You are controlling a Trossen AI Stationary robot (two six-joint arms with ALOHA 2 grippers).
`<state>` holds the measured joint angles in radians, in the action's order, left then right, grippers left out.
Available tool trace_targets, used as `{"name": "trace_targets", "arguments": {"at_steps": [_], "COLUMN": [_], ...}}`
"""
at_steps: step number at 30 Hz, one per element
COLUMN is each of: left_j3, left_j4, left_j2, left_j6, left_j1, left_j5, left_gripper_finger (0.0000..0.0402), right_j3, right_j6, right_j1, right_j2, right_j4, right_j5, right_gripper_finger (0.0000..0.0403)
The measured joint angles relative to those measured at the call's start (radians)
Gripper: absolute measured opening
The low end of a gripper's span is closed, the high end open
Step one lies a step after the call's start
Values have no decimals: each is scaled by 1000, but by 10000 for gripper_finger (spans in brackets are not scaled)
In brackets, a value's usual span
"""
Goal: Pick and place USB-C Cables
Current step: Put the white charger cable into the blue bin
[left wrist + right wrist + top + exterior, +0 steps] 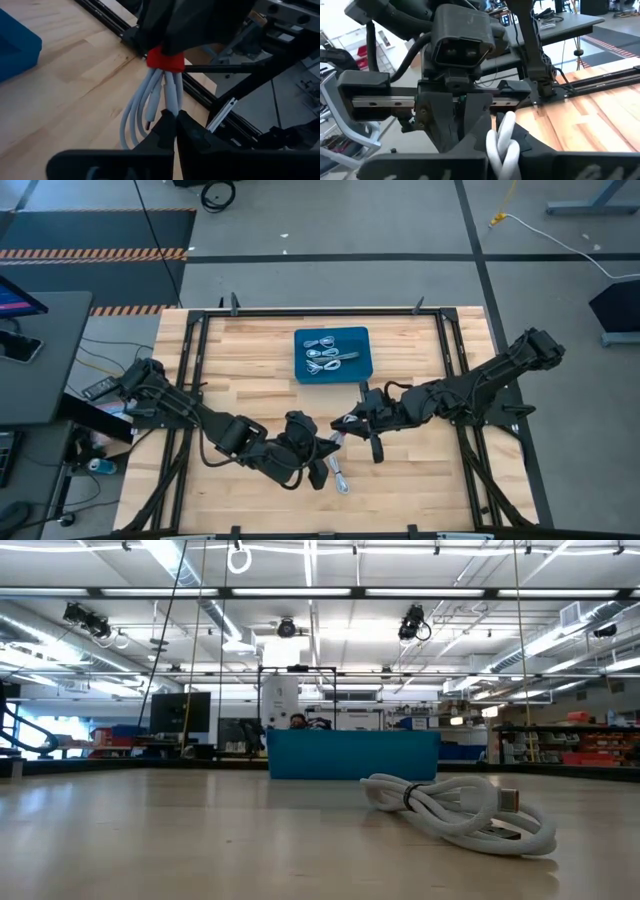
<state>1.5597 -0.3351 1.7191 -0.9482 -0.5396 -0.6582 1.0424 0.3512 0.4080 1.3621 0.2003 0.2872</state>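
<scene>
Jaws of both arms pinching red-banded cable (155, 97), blue tray (332, 353) beyond, spare cable (339, 476) nearby

An overhead camera looks straight down on the whole wooden table (250, 360), taking in both arms and the blue tray (332, 354) near the far edge. A second camera sits at table-top height, facing level across the surface past a white coiled cable (460, 812) close by to the same blue tray (352, 755) and the room behind. Each wrist camera looks out over its own fingers at very close range, the two facing one another across a red-banded cable bundle (162, 95).
</scene>
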Motion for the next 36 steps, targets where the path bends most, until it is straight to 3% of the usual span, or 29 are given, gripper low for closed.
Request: {"name": "trace_targets", "arguments": {"at_steps": [8, 14, 19, 27, 31, 36], "left_j3": [0, 0, 2, 2, 2, 2], "left_j4": [155, 145, 31, -109, -158, -171], "left_j2": [1, 0, 0, 0, 0, 0], "left_j6": [147, 149, 57, -62, -63, -63], "left_j1": [0, 0, -4, -13, -12, 0], "left_j5": [62, 81, 238, 271, 259, 233], "left_gripper_finger": [47, 102, 134, 143, 143, 142], "right_j3": [2, 1, -1, -1, -1, -1], "right_j6": [7, -15, -43, -81, -86, -12], "right_j1": [-3, -21, -93, -237, -320, -415], "right_j2": [-3, -36, -130, -276, -295, -269], "right_j4": [-51, -173, -402, -602, -599, -526], "right_j5": [-10, 22, 98, 94, 98, 192], "right_gripper_finger": [17, 16, 16, 16, 16, 16]}}
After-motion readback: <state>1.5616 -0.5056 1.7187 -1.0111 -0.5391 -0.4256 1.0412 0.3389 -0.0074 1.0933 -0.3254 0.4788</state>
